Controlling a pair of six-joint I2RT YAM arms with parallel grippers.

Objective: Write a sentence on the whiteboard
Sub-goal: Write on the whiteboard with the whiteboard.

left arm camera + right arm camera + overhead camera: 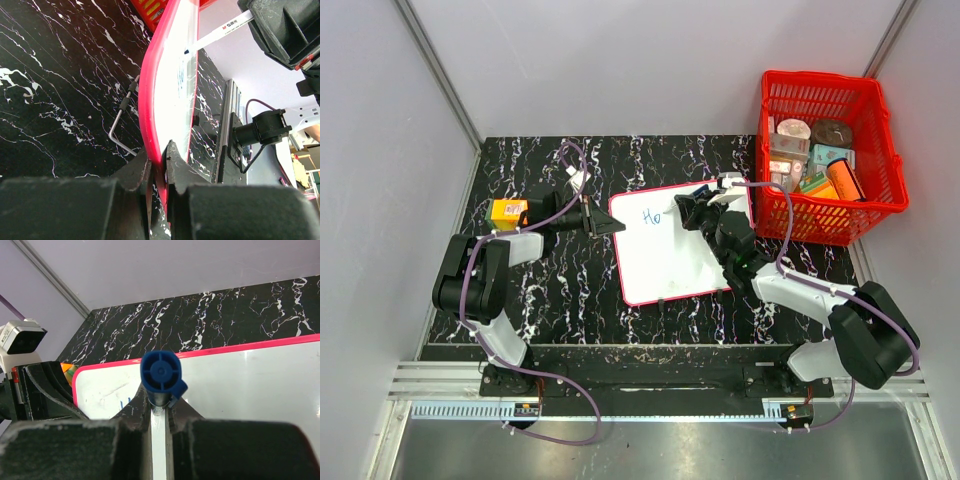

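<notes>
Whiteboard (672,262) tilted up over black marble table (550,295), beside red basket (872,112). Left gripper (159,167) clamped on its pink edge. Right gripper (161,407) clenched on blue marker (160,374) above the board. Sentence (653,215): only "Ho" legible.

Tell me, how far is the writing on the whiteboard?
Done: blue letters, roughly "Ho", at the whiteboard's top left. In hand: left gripper clamps its frame, right gripper holds the marker at it. Left: the remaining words; most of the board is blank.
</notes>
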